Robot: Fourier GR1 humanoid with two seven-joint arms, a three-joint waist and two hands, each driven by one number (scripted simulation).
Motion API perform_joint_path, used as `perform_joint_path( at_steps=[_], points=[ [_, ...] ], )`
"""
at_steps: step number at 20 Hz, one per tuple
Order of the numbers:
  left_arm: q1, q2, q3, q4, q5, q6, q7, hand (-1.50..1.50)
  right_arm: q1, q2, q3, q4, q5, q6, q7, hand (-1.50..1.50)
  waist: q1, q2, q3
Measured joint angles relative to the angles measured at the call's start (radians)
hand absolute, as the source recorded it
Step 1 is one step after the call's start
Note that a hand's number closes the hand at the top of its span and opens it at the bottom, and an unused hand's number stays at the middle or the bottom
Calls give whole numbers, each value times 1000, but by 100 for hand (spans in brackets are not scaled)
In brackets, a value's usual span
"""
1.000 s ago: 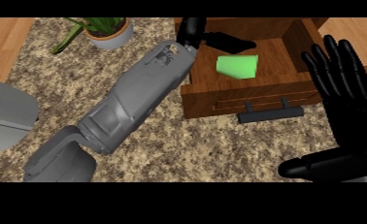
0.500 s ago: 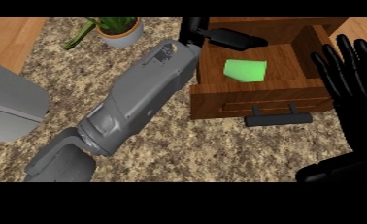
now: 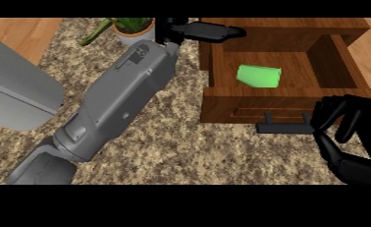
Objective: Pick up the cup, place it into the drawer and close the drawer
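The green cup (image 3: 258, 76) lies on its side inside the open wooden drawer (image 3: 246, 104). My left hand (image 3: 205, 30) is at the top, over the drawer's back left corner. Only its thumb is in view, pointing right, and the hand holds nothing. The grey left forearm (image 3: 123, 98) runs up to it from the lower left. My right hand (image 3: 342, 121) is at the lower right, in front of the drawer's front panel. Its fingers are loosely bent and rest by the right end of the black handle (image 3: 284, 127), without closing round it.
A potted plant (image 3: 130, 26) stands at the top, just left of my left hand. A grey rounded object (image 3: 22, 93) sits at the left edge. The speckled counter top (image 3: 188, 147) spreads out in front of the drawer.
My right hand has come down from its raised, fingers-up pose to the drawer's front, beside the handle. The left hand stays near the drawer's back left corner. The cup has not moved.
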State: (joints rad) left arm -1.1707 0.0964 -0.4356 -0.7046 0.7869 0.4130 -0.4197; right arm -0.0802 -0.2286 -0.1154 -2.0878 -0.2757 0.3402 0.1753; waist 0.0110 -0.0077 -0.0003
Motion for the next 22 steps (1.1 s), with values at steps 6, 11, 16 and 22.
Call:
perform_joint_path(
  at_steps=[6, 11, 16, 22],
  points=[
    [192, 116, 16, -218, 9, 16, 55, -150, 48, -47, 20, -17, 98, 52, -19, 150, 15, -3, 0],
    [394, 222, 31, -424, 14, 1, 81, -150, 35, -44, 61, 16, 202, 41, -12, 150, 19, -1, 0],
    [569, 332, 74, -604, 33, -44, 122, -150, 24, -43, 104, 83, 336, 28, -60, 150, 15, 2, 0],
    [723, 391, 108, -701, 50, -114, 101, -150, 0, -111, 210, 165, 610, 15, -182, 150, 22, 6, 0]
  ],
)
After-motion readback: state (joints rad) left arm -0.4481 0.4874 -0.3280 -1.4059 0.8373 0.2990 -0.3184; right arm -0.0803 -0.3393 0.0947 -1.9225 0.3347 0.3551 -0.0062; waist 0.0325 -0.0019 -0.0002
